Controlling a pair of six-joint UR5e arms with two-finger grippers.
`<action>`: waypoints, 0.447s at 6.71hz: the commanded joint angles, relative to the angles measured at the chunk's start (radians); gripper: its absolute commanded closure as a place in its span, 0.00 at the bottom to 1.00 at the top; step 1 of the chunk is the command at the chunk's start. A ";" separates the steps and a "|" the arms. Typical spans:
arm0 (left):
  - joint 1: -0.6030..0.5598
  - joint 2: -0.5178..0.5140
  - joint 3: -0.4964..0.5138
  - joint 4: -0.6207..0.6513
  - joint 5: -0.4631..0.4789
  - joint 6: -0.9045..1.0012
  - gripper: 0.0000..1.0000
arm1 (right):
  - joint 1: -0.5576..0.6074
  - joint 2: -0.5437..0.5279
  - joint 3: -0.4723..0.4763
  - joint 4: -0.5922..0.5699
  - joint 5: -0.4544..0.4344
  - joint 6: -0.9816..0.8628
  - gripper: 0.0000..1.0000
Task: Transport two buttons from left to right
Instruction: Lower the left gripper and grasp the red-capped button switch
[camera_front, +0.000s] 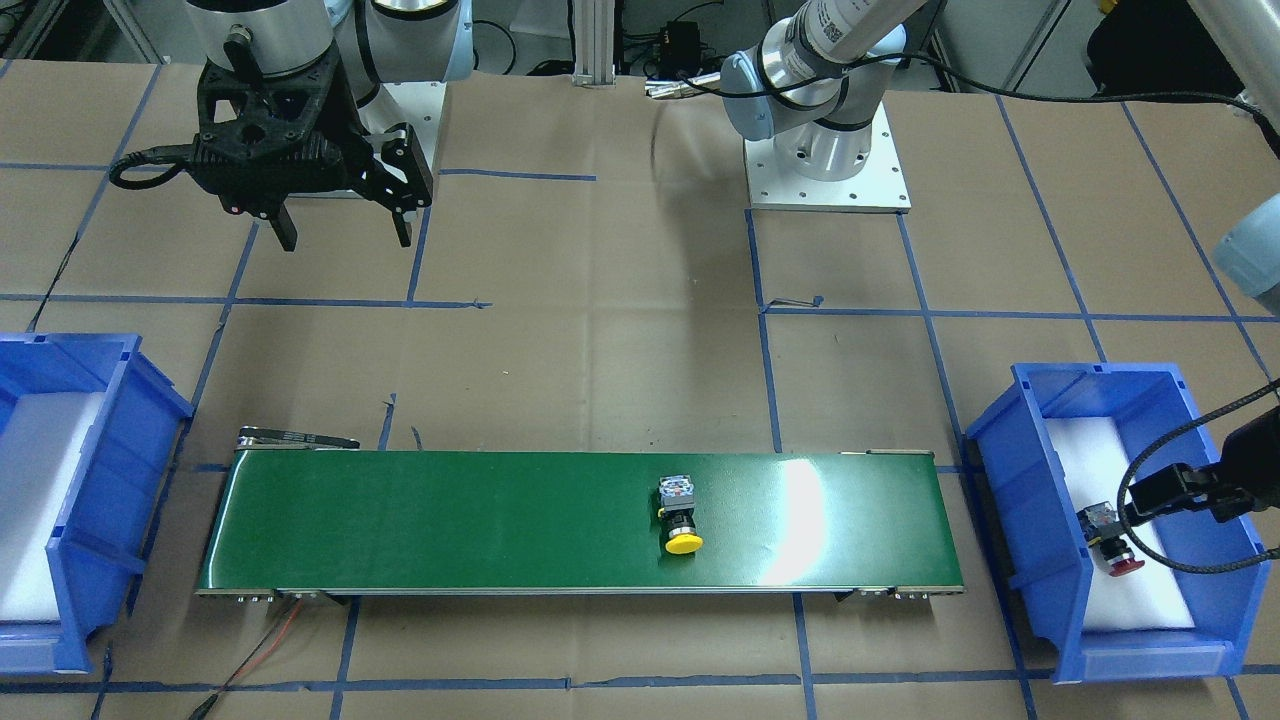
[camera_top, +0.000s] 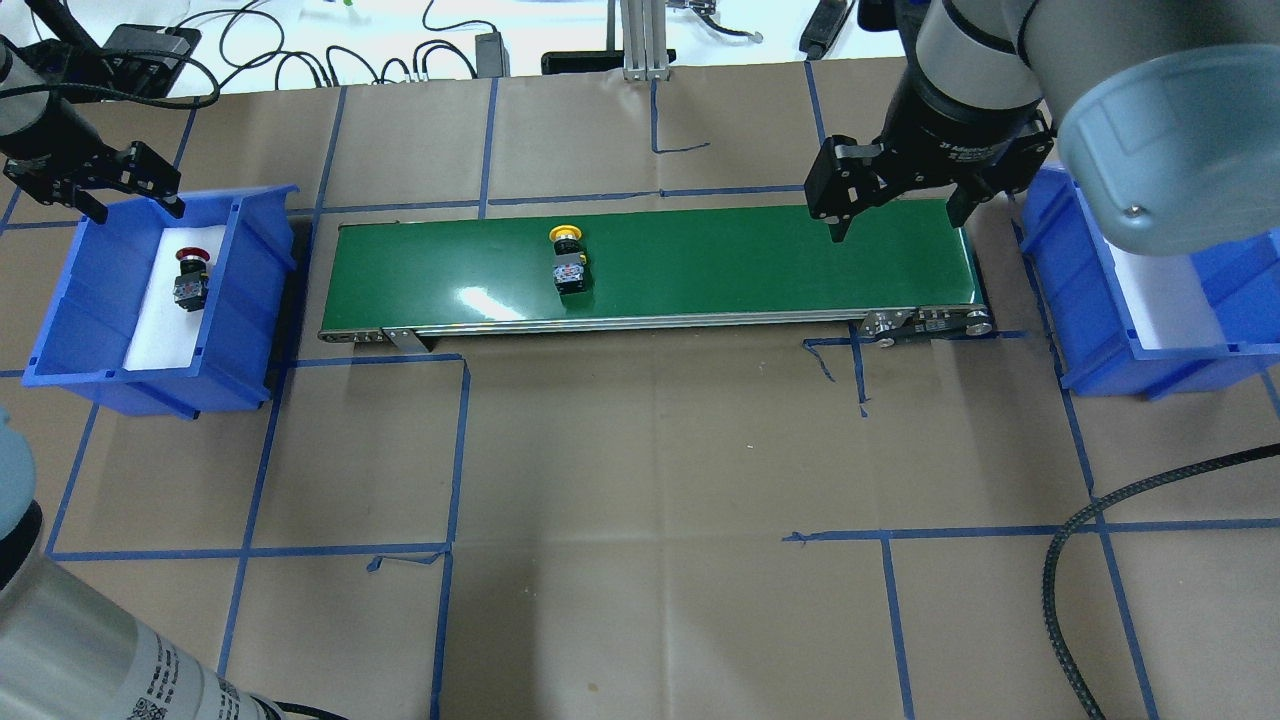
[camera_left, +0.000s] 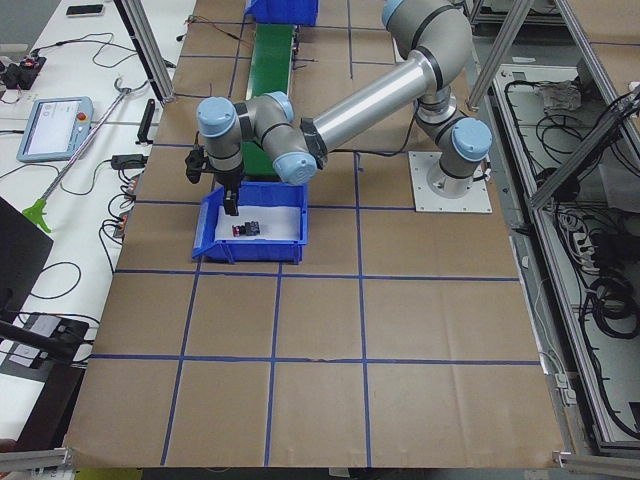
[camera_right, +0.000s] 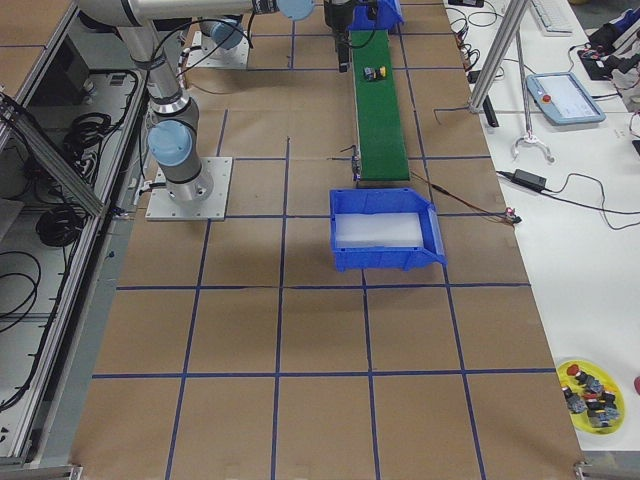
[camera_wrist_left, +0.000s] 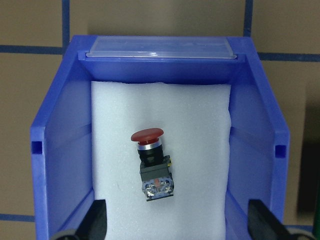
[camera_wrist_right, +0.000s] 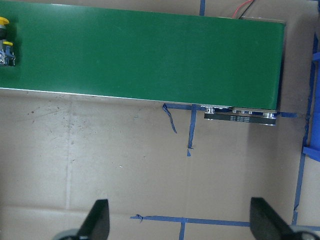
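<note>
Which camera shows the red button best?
Left wrist view: the red button sits close and centred, lying on white foam in the blue bin. Overhead, front-facing and left views show it tiny; the others miss it.

Two buttons: one yellow button (camera_top: 566, 258) on the belt at eleven o'clock in the overhead view, and one red button (camera_wrist_left: 152, 162) in the bin at nine o'clock. Two blue bins: the nine o'clock bin (camera_top: 250, 300) and the three o'clock bin (camera_top: 1075, 300). One green belt (camera_top: 720, 265) between them. Two grippers, the left gripper (camera_top: 140, 205) and the right gripper (camera_top: 897, 230), with two fingers each.
</note>
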 joint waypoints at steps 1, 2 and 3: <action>0.009 -0.059 -0.031 0.088 -0.001 0.023 0.00 | 0.000 0.001 -0.001 0.001 0.000 0.000 0.00; 0.012 -0.061 -0.078 0.152 -0.001 0.023 0.01 | 0.000 0.001 -0.001 -0.001 0.002 0.000 0.00; 0.012 -0.067 -0.135 0.250 0.002 0.025 0.00 | 0.000 0.001 -0.001 -0.001 0.002 0.000 0.00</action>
